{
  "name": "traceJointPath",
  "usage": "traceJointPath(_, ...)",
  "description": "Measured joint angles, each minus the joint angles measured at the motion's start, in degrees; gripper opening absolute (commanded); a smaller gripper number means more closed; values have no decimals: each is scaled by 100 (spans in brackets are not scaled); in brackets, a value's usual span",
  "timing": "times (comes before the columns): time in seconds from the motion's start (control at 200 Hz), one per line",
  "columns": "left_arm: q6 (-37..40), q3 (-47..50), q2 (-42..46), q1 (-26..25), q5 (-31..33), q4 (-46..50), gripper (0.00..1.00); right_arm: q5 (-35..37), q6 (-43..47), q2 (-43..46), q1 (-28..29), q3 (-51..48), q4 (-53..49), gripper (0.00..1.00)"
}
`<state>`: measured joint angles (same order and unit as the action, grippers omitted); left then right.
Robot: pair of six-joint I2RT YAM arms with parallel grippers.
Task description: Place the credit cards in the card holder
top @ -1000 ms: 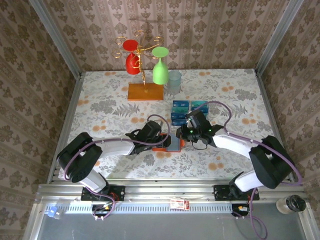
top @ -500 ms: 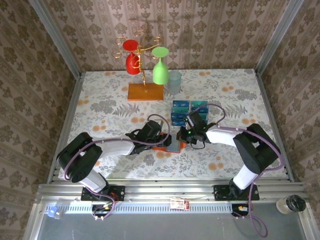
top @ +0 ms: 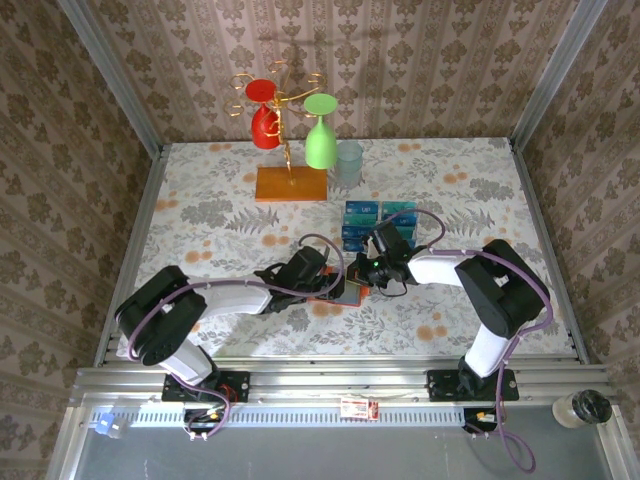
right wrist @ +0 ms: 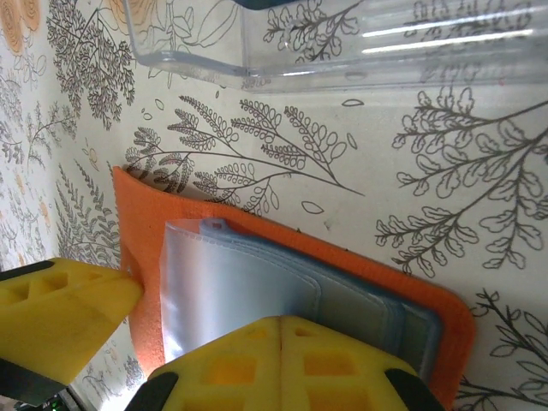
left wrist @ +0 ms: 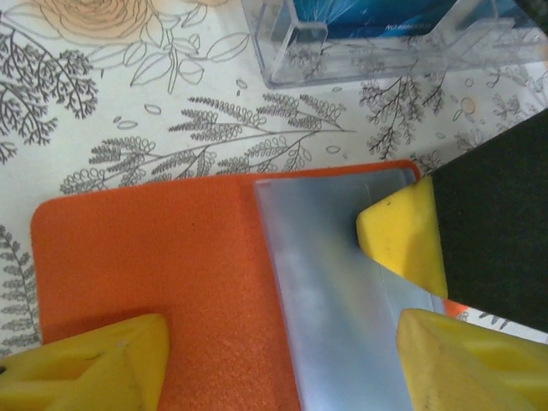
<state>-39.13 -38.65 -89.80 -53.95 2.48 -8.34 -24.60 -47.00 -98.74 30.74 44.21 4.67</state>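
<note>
wallet open, cards not yet loaded

on the flowered table the clear rack sits just beyond both pincers, the credit cards standing in it. the orange card holder lies open beneath the left gripper — spread wide across it — while the right gripper, pressed together with no card seen between, touches its grey-blue pocket. no card shows inside, so the loading looks wholly ahead.

Card holder orange, pockets grey-blue. Credit cards blue, teal. Surface white, grey-and-peach floral print.
</note>
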Motion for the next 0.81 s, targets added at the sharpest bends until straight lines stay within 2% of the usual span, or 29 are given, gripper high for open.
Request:
traceJointPath(0.24,2,-13,-72,-162,343,326,57,-70,2,0,0,0,4,9)
traceJointPath(0.49,-2,-63,-166,-234,555,387,50,-170,33,63,0,87,-39,34)
traceJointPath(0.805,-7,-90,-210,-278,660,380,49,-109,90,527,0,114,-363,39)
